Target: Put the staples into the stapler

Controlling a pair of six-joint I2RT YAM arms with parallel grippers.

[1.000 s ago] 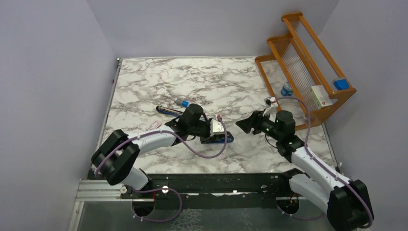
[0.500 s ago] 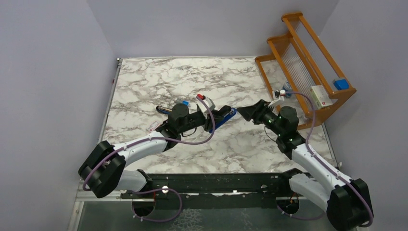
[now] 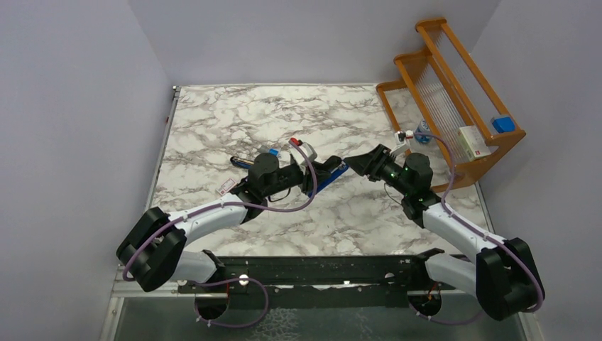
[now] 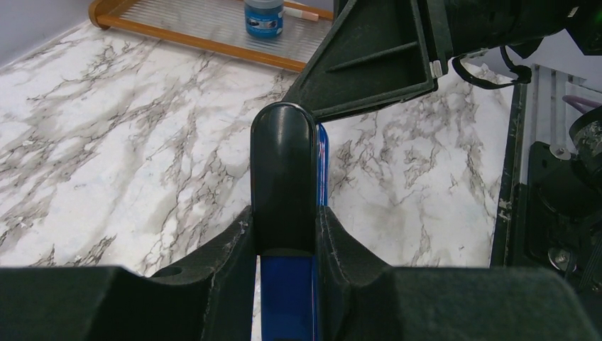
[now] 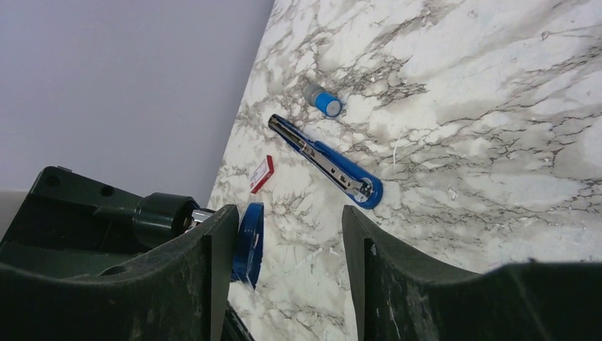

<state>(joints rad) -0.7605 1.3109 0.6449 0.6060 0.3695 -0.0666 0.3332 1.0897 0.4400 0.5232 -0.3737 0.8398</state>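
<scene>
My left gripper [image 3: 307, 172] [image 4: 284, 220] is shut on the stapler [image 3: 328, 170] [image 4: 284, 163], a black-topped, blue-based body held off the table and pointing to the right. My right gripper [image 3: 360, 165] [image 5: 284, 217] stands open at the stapler's tip. That blue tip [image 5: 248, 245] sits just inside its left finger [image 5: 213, 256]. The staples' small white box with a pink-red label [image 3: 227, 186] [image 5: 261, 174] lies on the marble to the left. No loose staple strips can be made out.
A long blue-and-metal piece [image 3: 248, 163] [image 5: 326, 163] and a small blue-capped cylinder [image 3: 267, 150] [image 5: 323, 101] lie behind the left arm. A wooden rack [image 3: 454, 92] at the right holds a blue-lidded jar [image 3: 423, 131] [image 4: 264, 15], a white box [image 3: 474, 142] and a blue block [image 3: 502, 124].
The left arm lifted the stapler from the near table and swung it farther back. The right gripper moved up and back, bringing its fingers to the stapler's tip.
</scene>
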